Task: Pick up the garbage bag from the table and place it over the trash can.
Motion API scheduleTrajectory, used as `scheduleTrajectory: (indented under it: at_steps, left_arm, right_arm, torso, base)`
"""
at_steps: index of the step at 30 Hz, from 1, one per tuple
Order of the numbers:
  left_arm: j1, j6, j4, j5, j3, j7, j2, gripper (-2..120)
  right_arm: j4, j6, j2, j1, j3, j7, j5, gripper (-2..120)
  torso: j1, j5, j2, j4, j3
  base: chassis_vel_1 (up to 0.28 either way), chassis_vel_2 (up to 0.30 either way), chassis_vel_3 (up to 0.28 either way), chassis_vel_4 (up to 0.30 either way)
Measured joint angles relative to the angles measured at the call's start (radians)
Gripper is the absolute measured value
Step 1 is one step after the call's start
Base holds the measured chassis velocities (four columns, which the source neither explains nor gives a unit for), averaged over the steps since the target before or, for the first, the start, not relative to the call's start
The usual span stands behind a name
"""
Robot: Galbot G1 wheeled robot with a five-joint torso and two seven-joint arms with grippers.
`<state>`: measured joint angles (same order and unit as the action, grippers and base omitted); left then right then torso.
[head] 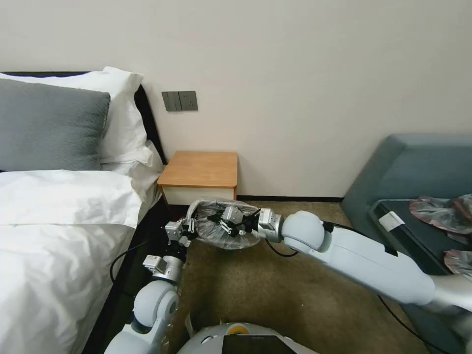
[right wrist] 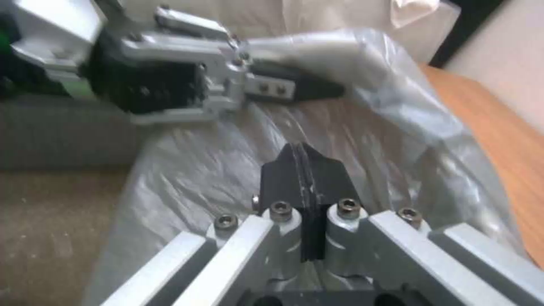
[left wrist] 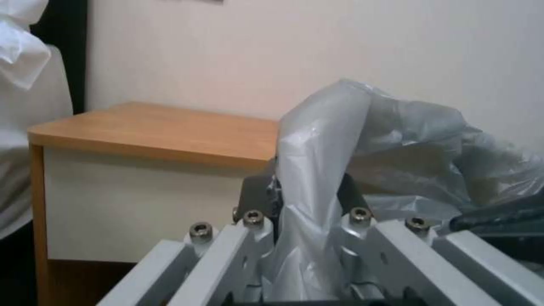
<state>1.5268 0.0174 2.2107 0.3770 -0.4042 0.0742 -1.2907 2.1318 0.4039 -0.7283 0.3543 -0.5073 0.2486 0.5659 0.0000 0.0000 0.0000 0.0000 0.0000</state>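
Item 1, far left: bed with white linen (head: 59,206) and a grey pillow (head: 49,125); not part of the task.

Item 2: left gripper (head: 189,232), low, in front of the nightstand. Its jaws are pinched together on a fold of bag film, which rises between the fingers in the left wrist view (left wrist: 309,204).

Item 3: table, a small boxy nightstand with orange-brown wood top and white drawer front (head: 199,169), against the wall beside the bed. Its top carries nothing.

Item 4: garbage bag, thin glossy translucent grey plastic film (head: 226,223), held off the floor just in front of the nightstand, mouth spread open between the two grippers. Also seen at (right wrist: 385,106).

Item 5: right gripper (head: 231,220), reaching in from the right over the bag's mouth. Its dark fingers (right wrist: 303,178) are closed flat together; whether film is caught between them cannot be told.

Item 6: trash can: I cannot make it out beneath the bag.

Risks, as judged: the film is thin, so pulling the grippers further apart could tear it or slip it from the left pinch. If the right gripper has no film, the mouth would sag and miss the bin's rim.
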Motion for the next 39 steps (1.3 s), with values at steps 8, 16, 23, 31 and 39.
scheduleTrajectory:
  at_steps: [8,16,23,31,39]
  left_arm:
    - [0.007,-0.002,0.016,0.039,-0.005,0.005,0.001,8]
    - [0.004,0.006,0.024,0.049,0.0,-0.012,0.001,8]
    - [0.003,0.028,0.025,0.006,0.003,-0.049,0.001,8]
    - [0.007,0.038,0.036,-0.036,0.015,-0.069,0.0,8]
    - [0.013,0.044,0.052,-0.056,0.019,-0.075,-0.004,8]
  right_arm:
    - [-0.039,0.018,-0.003,0.01,-0.009,-0.022,0.002,0]
    - [-0.044,0.099,-0.014,0.001,-0.039,-0.075,-0.012,0]
    - [-0.044,0.173,-0.023,-0.041,-0.086,-0.132,-0.035,0]
    - [-0.033,0.281,-0.051,-0.099,-0.165,-0.251,-0.03,0]
    - [-0.055,0.332,-0.095,-0.159,-0.253,-0.361,-0.008,0]
  torso:
    - [0.0,0.0001,0.0,-0.0001,0.0]
    - [0.0,0.0001,0.0,0.0,0.0]
    - [0.0,0.0,0.0,-0.0001,0.0]
    - [0.0,0.0,0.0,-0.0001,0.0]
    - [0.0,-0.0002,0.0,0.0,0.0]
  base:
    - [0.0,0.0,0.0,0.0]
    - [0.0,0.0,0.0,0.0]
    - [0.0,0.0,0.0,0.0]
    - [0.0,0.0,0.0,0.0]
    - [0.0,0.0,0.0,0.0]
